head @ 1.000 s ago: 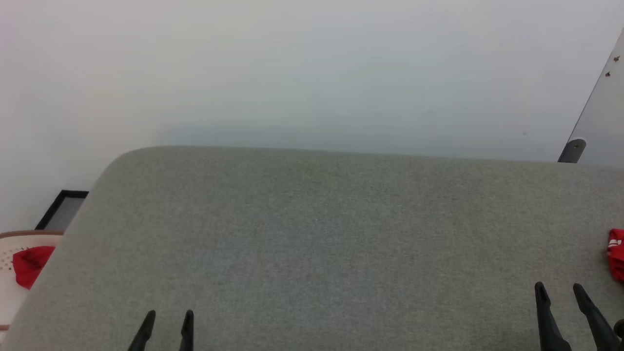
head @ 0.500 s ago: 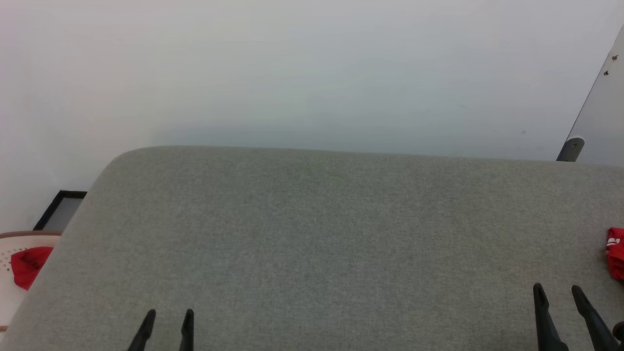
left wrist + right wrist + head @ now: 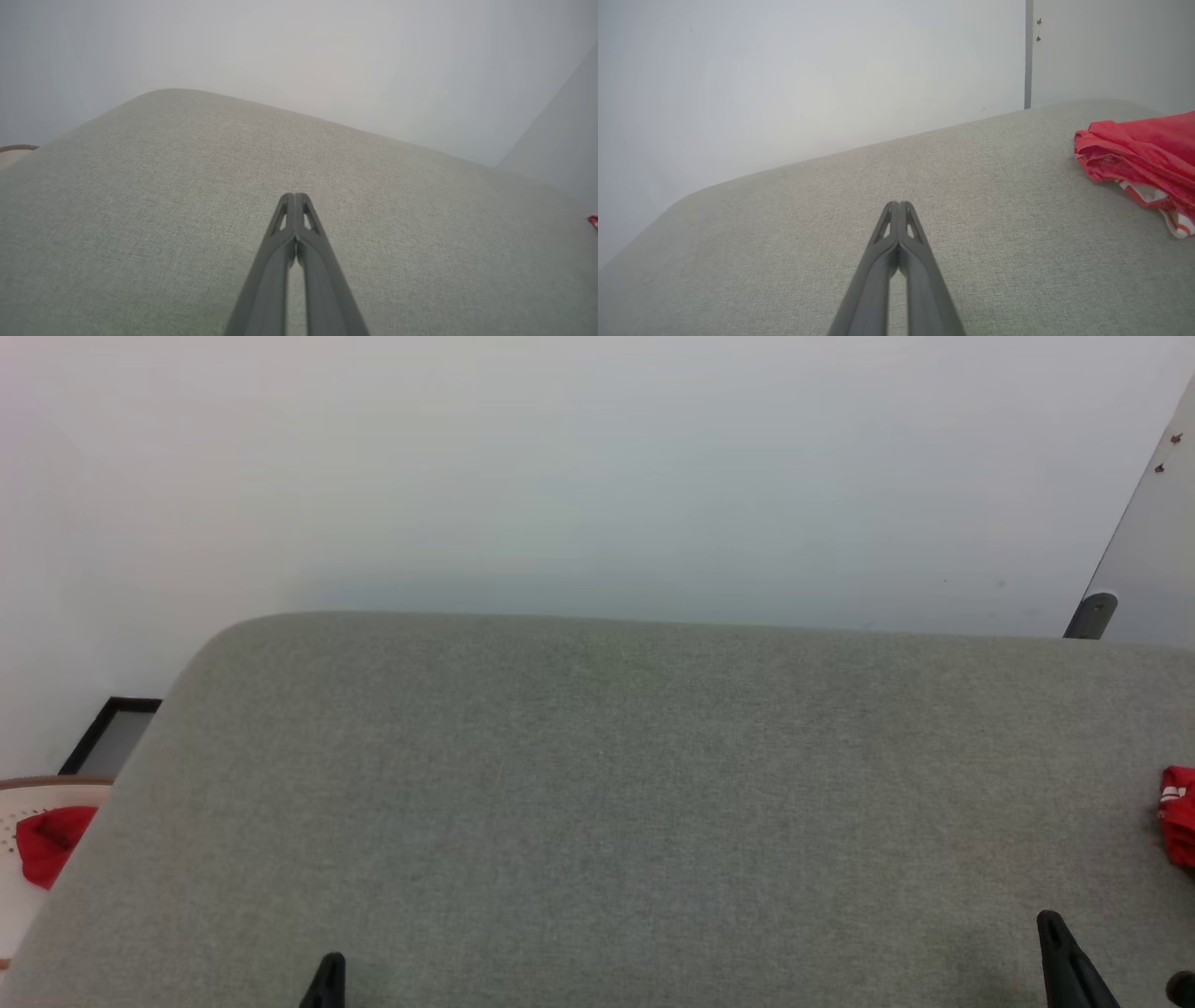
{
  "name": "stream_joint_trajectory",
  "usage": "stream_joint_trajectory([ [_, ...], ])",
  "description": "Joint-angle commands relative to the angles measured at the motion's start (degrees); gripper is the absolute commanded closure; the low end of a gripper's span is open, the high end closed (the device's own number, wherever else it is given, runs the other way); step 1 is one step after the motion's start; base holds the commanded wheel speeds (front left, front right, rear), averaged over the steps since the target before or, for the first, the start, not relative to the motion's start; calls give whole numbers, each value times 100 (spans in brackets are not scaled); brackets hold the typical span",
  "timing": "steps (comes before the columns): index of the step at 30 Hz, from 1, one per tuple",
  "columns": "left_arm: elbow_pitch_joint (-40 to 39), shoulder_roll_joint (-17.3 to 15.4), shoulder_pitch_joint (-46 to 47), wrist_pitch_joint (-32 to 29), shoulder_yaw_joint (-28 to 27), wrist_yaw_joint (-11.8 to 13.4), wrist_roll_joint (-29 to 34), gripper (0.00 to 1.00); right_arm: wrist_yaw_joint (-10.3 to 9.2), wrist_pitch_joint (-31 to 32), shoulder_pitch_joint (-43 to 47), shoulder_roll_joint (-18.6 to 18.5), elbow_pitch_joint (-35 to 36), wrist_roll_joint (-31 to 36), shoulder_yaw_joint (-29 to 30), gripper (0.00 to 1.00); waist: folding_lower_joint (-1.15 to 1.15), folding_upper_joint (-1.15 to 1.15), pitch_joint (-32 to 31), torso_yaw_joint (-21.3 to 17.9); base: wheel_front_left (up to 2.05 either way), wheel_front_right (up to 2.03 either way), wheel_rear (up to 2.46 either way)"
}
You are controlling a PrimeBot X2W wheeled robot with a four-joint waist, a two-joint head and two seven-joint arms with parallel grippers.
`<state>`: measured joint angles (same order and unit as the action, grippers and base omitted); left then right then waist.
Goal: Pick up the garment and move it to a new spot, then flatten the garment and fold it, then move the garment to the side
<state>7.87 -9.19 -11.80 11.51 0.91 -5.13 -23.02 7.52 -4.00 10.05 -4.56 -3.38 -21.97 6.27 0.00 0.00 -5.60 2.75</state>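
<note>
Left end effector [image 3: 295,201]: fingers pressed together along their length, tips meeting, nothing between them. It hovers over the near left part of the grey fabric worktop [image 3: 597,784], pointing toward the far edge. In the head view it shows as one dark point at the bottom edge.

Right end effector [image 3: 899,207]: also fully closed and holding nothing. It sits low over the near right part of the worktop, apart from the cloth.

Garment [image 3: 1143,144]: bunched red fabric with white-and-red striped trim showing at its lower edge. It lies on the worktop at the far right, to the right of the right end effector and not touching it. In the head view it is cut off by the right edge of the frame.

Off the worktop, left side: a small plain red cloth [image 3: 47,840] lies on a pale round-rimmed object [image 3: 19,896]. A black-framed panel [image 3: 112,737] is just beyond that. A pale wall [image 3: 597,476] stands behind the worktop, and a grey post [image 3: 1092,614] is at the far right.
</note>
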Motion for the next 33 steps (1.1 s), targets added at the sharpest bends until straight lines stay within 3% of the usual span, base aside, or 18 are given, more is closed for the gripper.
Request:
stream_joint_trajectory([
  [1, -67, -10, 175, -47, -59, -24, -227, 100, 0, 19, -181, -10, 51, -248, 16, 100, 0, 0, 7, -3, 0, 0, 0],
  [33, 192, 241, 834, -740, -329, -111, -2884, 100, -2, 421, -769, 59, -374, -2942, 13, 100, 0, 0, 164, -78, 0, 0, 0],
])
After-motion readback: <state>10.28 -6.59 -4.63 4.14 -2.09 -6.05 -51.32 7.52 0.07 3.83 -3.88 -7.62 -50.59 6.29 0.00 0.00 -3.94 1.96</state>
